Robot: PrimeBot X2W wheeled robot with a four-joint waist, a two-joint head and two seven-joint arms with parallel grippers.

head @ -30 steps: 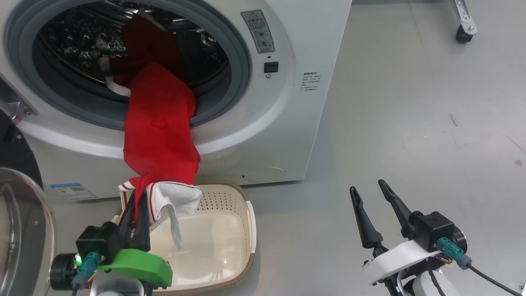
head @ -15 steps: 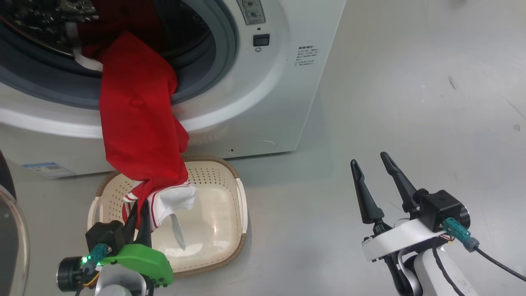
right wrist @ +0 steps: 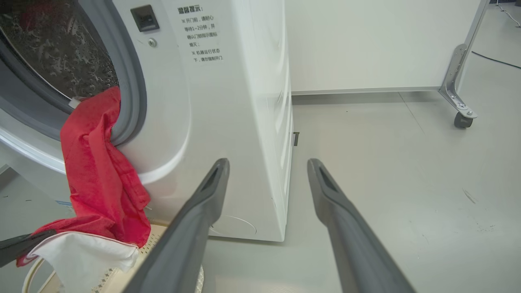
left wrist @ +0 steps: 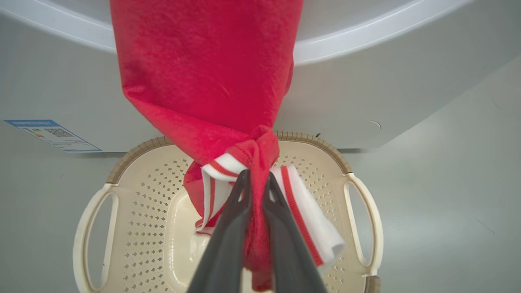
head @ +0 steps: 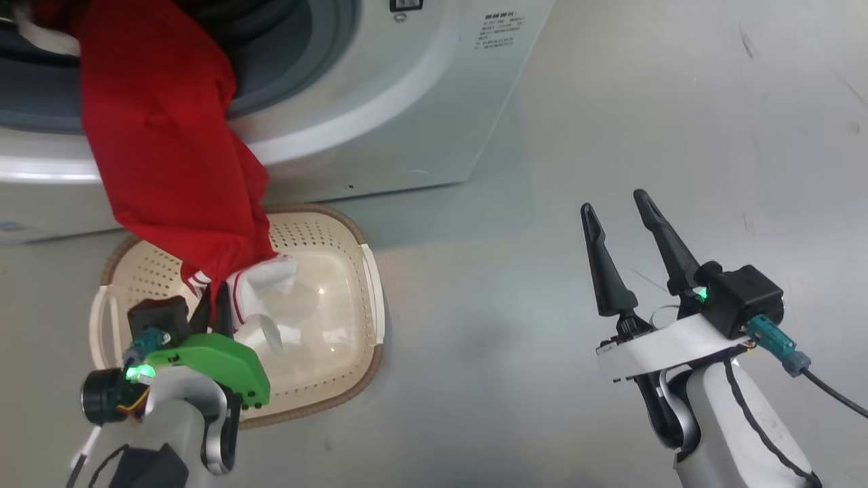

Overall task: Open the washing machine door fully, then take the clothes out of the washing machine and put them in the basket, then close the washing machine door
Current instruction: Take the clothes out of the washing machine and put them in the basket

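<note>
A red garment of the clothes [head: 163, 149] hangs out of the washing machine [head: 380, 88] mouth, stretched down over its white front. My left gripper [head: 213, 298] is shut on the bunched red and white-striped end, held just above the cream basket [head: 369, 271]. In the left wrist view the dark fingers [left wrist: 228, 228] pinch red cloth [left wrist: 207, 73] over the basket [left wrist: 142, 203]. My right gripper [head: 614, 200] stands open and empty over the floor, right of the machine; its fingers [right wrist: 195, 219] point at the machine's corner [right wrist: 244, 122]. The washing machine door is out of view.
The basket sits on the grey floor right against the machine's front. A blue sticker [left wrist: 53, 134] marks the front low down. A wheeled metal frame leg [right wrist: 460, 118] stands by a white wall panel, far behind the machine's right side.
The head camera has tilted down, so the whole picture has shifted up. My left gripper has drawn the garment's end lower, over the basket. The right gripper stays open.
</note>
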